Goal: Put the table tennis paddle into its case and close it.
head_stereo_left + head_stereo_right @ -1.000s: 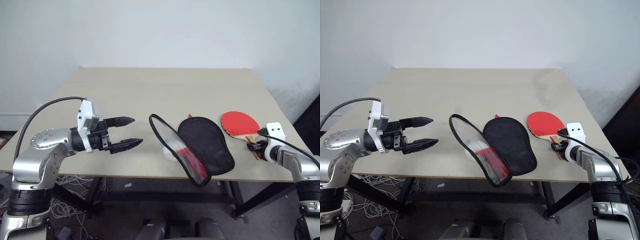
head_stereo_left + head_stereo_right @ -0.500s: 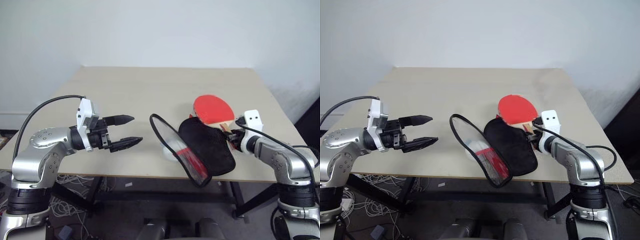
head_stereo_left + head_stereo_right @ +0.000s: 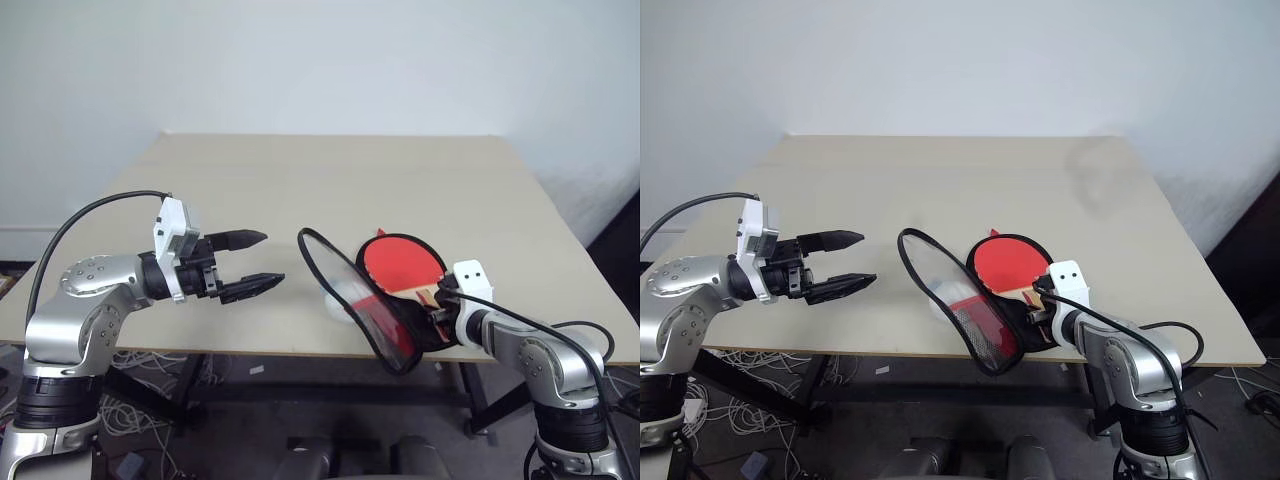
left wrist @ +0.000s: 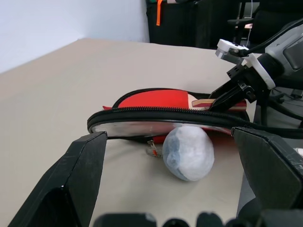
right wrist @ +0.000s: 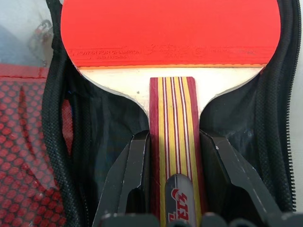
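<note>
**Paddle over the open case, not seated yet**

Your right gripper (image 5: 173,177) pinches the paddle (image 3: 402,266) by its handle, one finger on each side. The red blade lies over the case (image 3: 385,310), which sits open at the near table (image 3: 300,180) edge with its lid flap standing up. Your left gripper (image 3: 256,263) hangs spread wide and empty, apart from the case on its right.

Doing this step well, as I judge it:
- Keep the blade flat and low, and line it up inside the zipper rim before you let go.
- Watch the raised flap; a high blade could knock it or drag the case off the edge.
- Release only when the handle lies in the case's narrow neck.
- Bring the left gripper in to fold the flap.

Hard to read:
- You can't tell whether the blade rests on the lining or floats just above it.
- The zipper pull isn't clear.
- A white wad (image 4: 188,152) sits just beside the flap; touching or not, can't tell.
- The wrist view cuts off the blade's far end.
</note>
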You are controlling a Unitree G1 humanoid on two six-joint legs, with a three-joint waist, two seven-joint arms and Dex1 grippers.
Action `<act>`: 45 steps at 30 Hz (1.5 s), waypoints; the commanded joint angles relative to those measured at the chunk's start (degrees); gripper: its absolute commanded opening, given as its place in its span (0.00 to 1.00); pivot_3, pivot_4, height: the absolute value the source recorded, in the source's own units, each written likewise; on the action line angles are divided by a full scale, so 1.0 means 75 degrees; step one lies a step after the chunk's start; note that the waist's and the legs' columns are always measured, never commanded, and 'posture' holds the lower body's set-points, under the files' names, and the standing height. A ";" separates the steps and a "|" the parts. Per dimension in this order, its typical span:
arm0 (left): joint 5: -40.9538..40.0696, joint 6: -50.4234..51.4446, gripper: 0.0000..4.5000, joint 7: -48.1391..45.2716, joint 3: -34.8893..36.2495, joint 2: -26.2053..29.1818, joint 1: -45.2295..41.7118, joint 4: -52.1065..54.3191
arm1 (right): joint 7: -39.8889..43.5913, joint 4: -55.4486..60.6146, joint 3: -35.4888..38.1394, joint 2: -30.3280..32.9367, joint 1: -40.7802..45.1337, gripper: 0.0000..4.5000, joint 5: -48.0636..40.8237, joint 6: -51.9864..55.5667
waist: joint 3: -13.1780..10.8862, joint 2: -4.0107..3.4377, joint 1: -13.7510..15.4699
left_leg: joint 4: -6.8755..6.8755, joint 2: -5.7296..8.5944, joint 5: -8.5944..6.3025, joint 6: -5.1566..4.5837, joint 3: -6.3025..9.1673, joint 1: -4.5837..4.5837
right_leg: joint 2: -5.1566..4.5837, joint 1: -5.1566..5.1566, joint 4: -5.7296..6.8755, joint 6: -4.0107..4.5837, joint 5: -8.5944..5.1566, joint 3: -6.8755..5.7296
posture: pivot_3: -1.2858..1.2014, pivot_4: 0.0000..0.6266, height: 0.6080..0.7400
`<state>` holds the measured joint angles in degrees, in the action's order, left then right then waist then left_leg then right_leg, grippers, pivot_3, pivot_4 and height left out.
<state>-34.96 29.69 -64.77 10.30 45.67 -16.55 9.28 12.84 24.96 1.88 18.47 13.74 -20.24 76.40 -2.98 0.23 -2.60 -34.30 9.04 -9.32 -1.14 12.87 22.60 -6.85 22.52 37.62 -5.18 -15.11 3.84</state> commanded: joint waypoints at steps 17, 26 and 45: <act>0.0048 -0.0107 1.00 -0.0004 0.0081 0.0029 -0.0231 -0.0163 | 0.0659 0.0437 0.0174 0.0770 0.0697 0.98 -0.0328 -0.0167 | -0.0001 -0.0001 0.0000 | 0.0000 0.0000 -0.0001 0.0001 0.0001 0.0002 | -0.0001 0.0000 -0.0002 0.0000 0.0000 -0.0001 | 0.52 0.00 0.99; 0.0318 -0.0369 1.00 -0.0079 0.0006 -0.0010 -0.0185 -0.0725 | 0.4350 -0.0112 0.0659 0.4082 0.1008 0.98 -0.1054 -0.2639 | -0.0007 0.0010 0.0002 | -0.0003 -0.0001 -0.0006 -0.0003 0.0001 0.0010 | -0.0013 -0.0015 -0.0018 -0.0003 -0.0003 -0.0017 | 0.52 0.00 0.99; 0.0694 -0.0559 0.01 0.0032 -0.0650 -0.0536 -0.0612 -0.1081 | 0.7866 -0.1746 0.0826 0.5906 0.0937 1.00 -0.1052 -0.5681 | -0.0011 0.0020 0.0006 | -0.0003 -0.0004 -0.0009 -0.0006 -0.0014 0.0019 | -0.0021 -0.0015 -0.0023 -0.0002 -0.0003 -0.0009 | 0.52 0.00 0.99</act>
<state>-29.92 26.07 -64.86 5.68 42.37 -19.22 0.15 70.81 12.33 5.69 61.83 19.23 -27.42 35.23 -3.06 0.38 -2.56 -34.32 9.01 -9.39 -1.19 12.76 22.74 -7.01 22.41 37.45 -5.19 -15.14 3.78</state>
